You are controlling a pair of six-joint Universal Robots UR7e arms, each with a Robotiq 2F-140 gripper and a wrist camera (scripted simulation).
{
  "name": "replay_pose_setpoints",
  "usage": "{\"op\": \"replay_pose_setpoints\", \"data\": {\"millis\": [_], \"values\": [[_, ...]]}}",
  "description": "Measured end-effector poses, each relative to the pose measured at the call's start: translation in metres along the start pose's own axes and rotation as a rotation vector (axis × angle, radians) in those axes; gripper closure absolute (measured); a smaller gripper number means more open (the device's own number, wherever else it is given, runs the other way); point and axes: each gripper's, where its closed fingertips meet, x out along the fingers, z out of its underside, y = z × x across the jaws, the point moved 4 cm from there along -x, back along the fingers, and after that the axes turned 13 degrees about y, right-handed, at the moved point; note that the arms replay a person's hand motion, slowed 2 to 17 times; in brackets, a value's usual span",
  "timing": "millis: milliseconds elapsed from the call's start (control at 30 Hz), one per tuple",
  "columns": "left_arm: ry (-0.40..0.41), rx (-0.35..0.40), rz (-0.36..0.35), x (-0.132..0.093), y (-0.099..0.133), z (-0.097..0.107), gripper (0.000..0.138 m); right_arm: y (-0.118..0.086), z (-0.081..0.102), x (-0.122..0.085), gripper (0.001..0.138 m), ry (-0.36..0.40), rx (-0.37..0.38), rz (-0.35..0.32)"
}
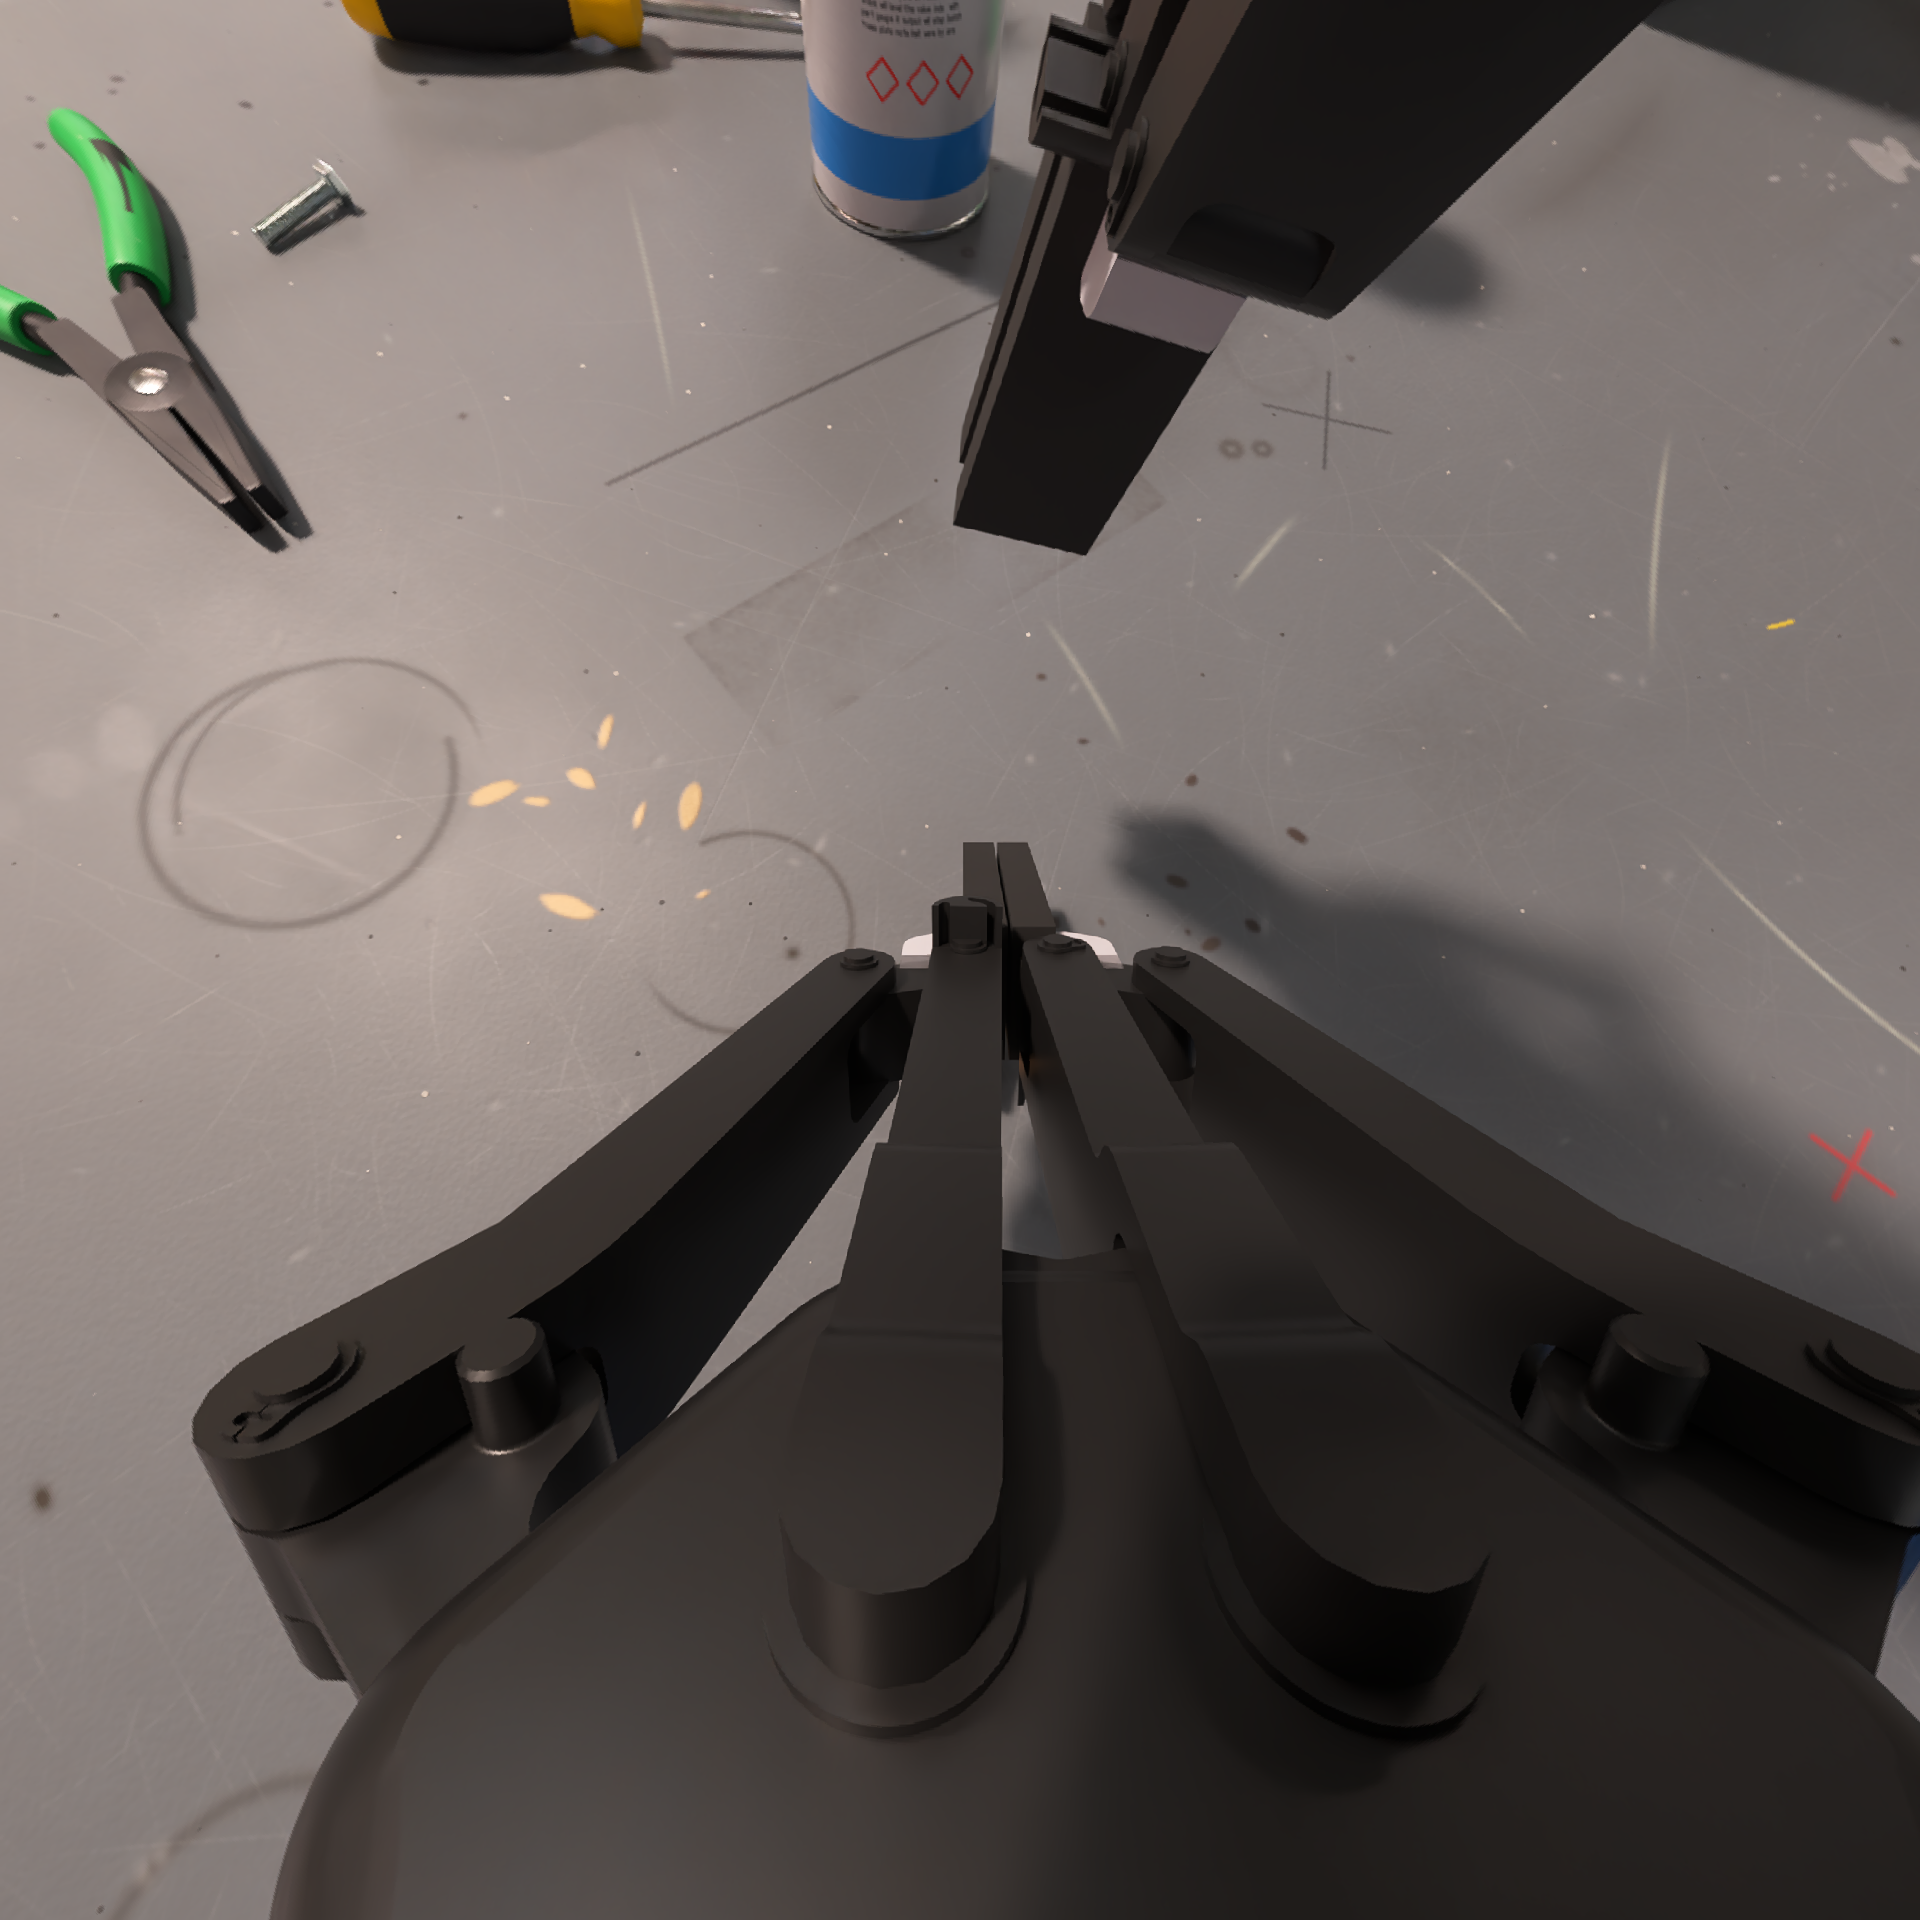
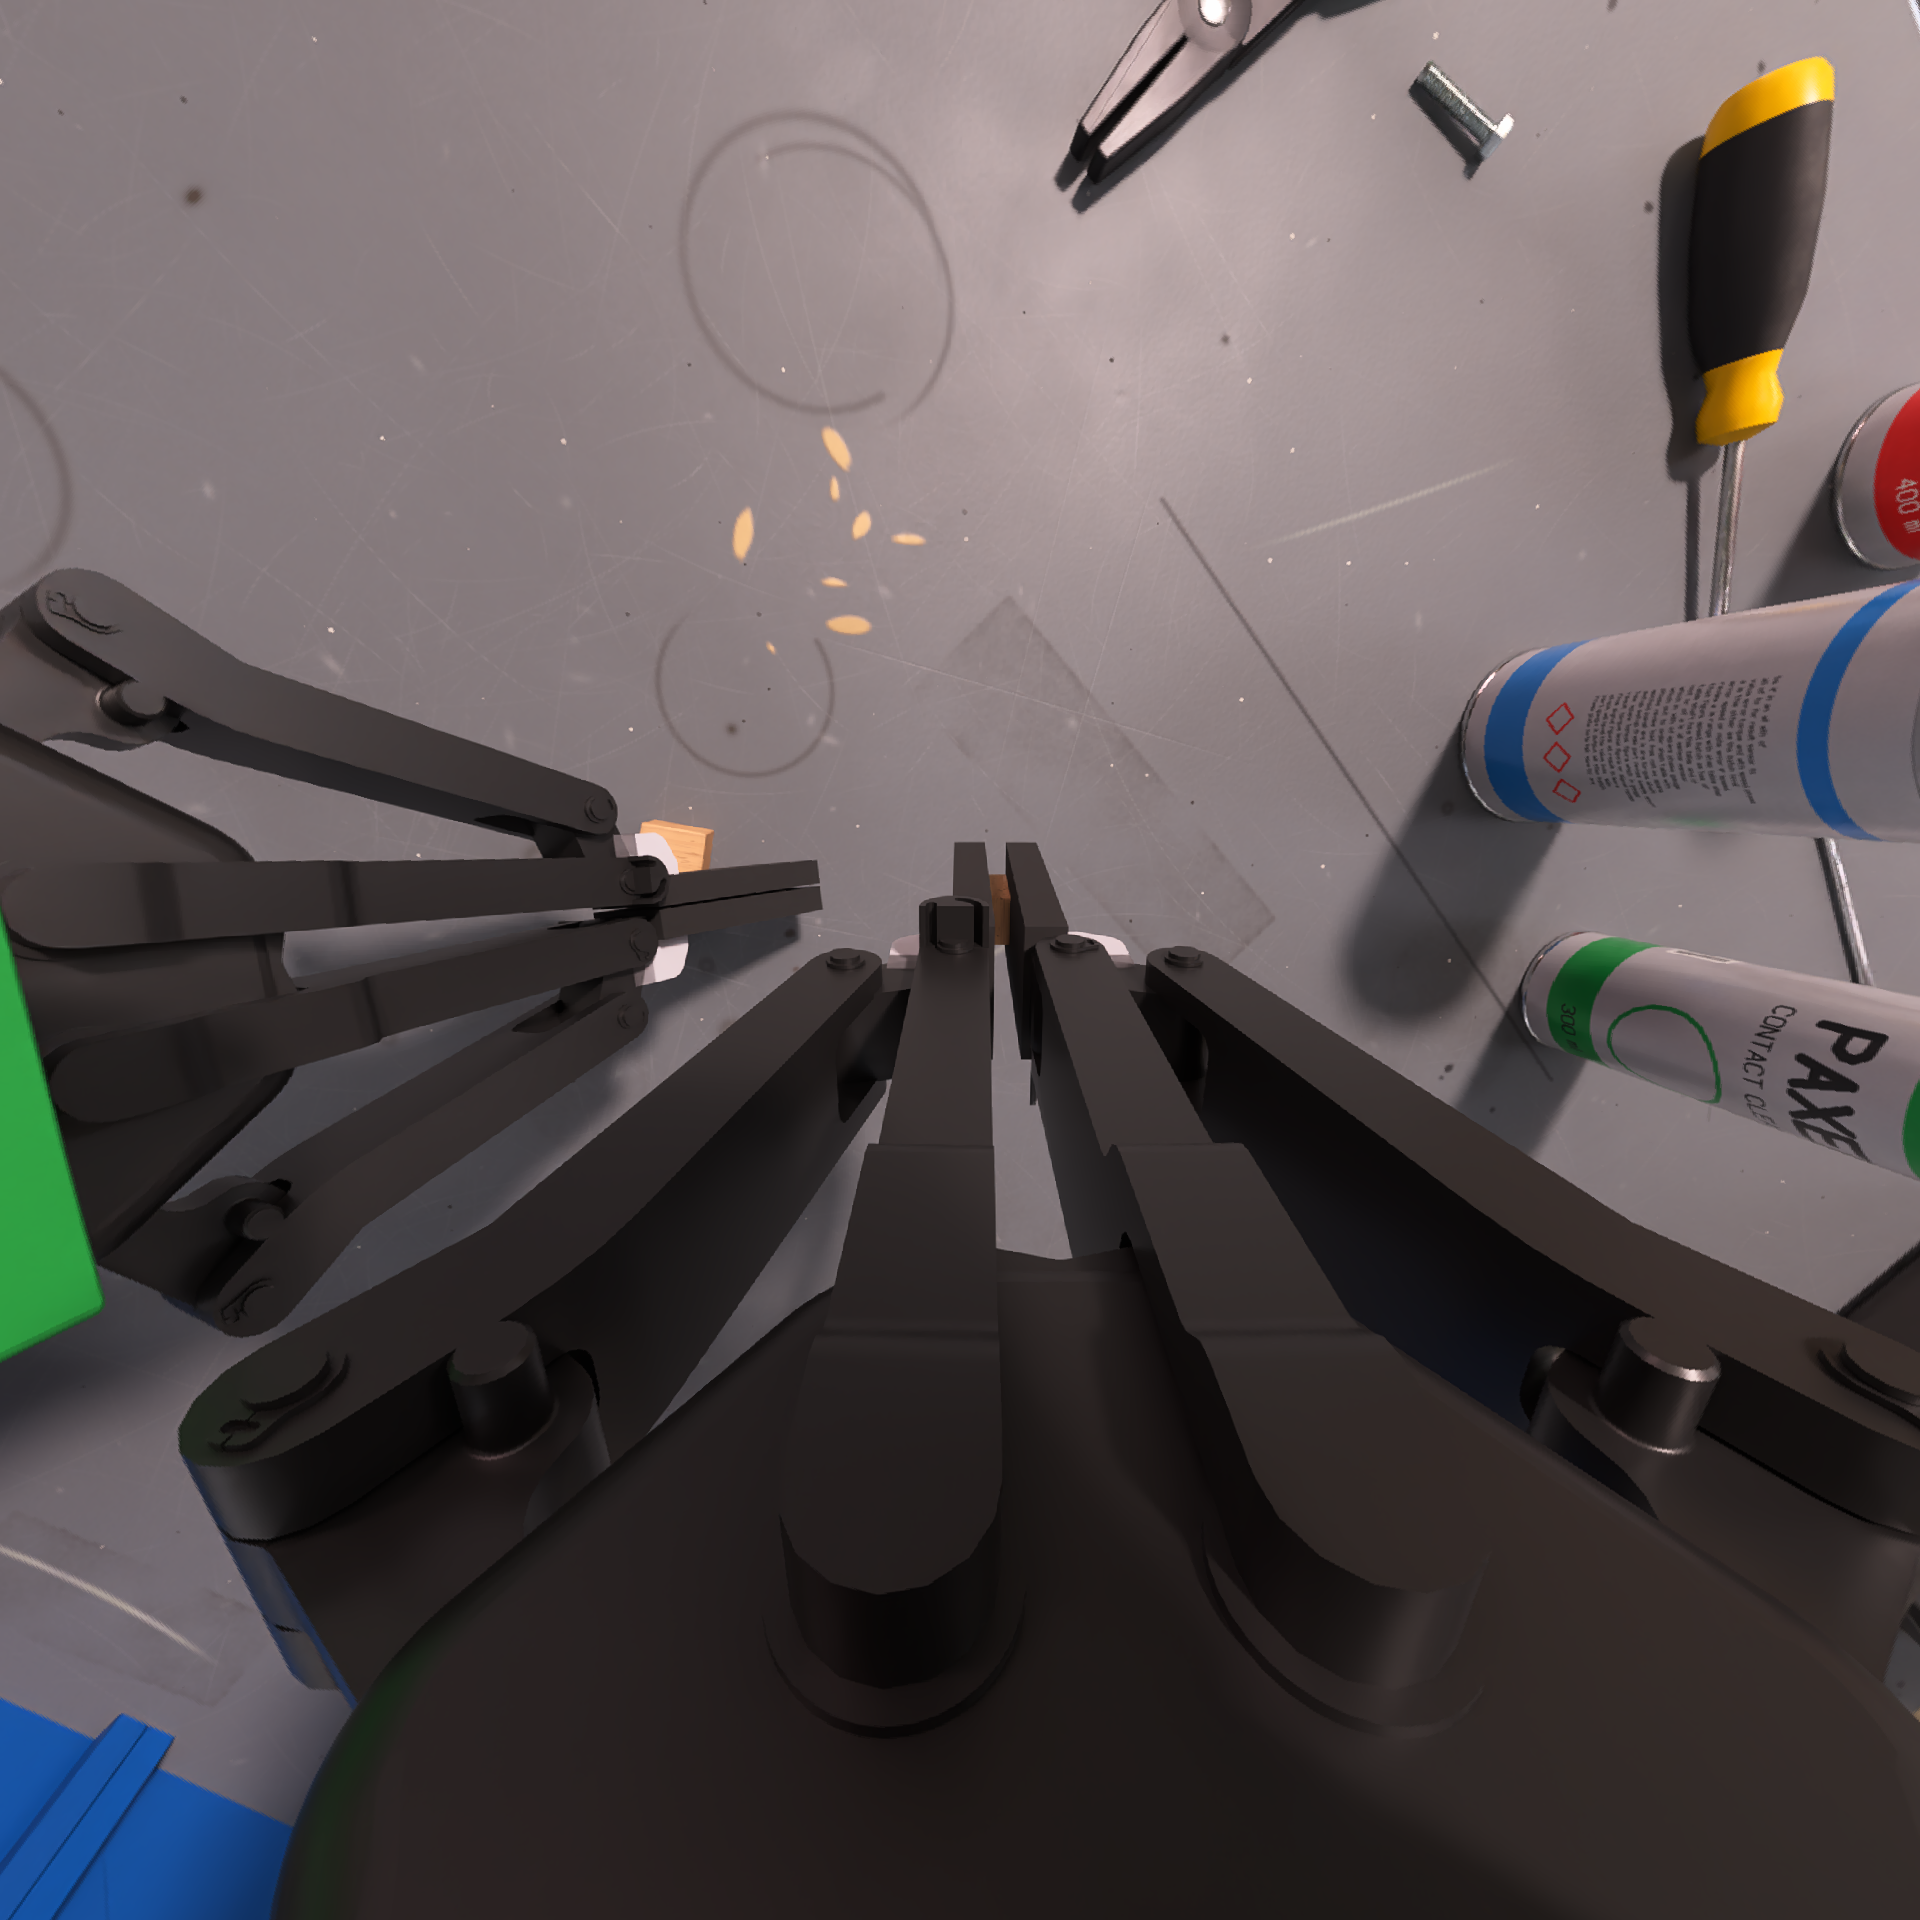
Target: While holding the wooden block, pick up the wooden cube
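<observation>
Both grippers closed, one piece loose.
Right gripper point(image 2: 995, 883) pinches a small tan wooden block point(image 2: 998, 906); left gripper point(image 1: 1004, 883), at nine o'clock, is closed empty, and could knock the pale wooden cube point(image 2: 681, 844) beside it.

Middle of the desk point(image 1: 935, 665): bare and open between the two grippers.
Left side, left wrist view: pliers point(image 1: 156, 343) and a bolt point(image 1: 301, 208) lie flat, well apart from the centre.
Far edge: a blue-banded can point(image 1: 902, 114) and a screwdriver point(image 1: 499, 16).
Above centre: the right gripper point(image 1: 1023, 520) hangs over the desk.
Right side, right wrist view: blue-banded can point(image 2: 1704, 727), green-banded can point(image 2: 1725, 1049) and a red-topped can point(image 2: 1886, 478) stand close together.
Near left corner: a green box point(image 2: 36, 1164) and a blue box point(image 2: 94, 1818).
</observation>
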Motion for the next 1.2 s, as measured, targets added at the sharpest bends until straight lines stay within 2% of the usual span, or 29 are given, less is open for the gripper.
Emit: {"op": "replay_pose_setpoints", "data": {"millis": [200,533,800,1200], "values": [[0.023,-0.014,-0.018,0.0,-0.003,-0.002,0.138,-0.002,-0.001,0.001,0.134,-0.003,-0.004,-0.01],[0.016,-0.01,0.006,0.0,-0.002,0.001,0.138,-0.002,-0.001,0.004,0.134,-0.008,-0.01,-0.01],[0.04,-0.001,0.03,-0.01,0.0,-0.001,0.138,-0.001,-0.001,0.004,0.134,-0.009,-0.011,-0.012],[0.019,-0.013,0.061,-0.024,-0.006,0.0,0.138,-0.001,-0.001,0.005,0.134,-0.008,-0.015,-0.015]]}}
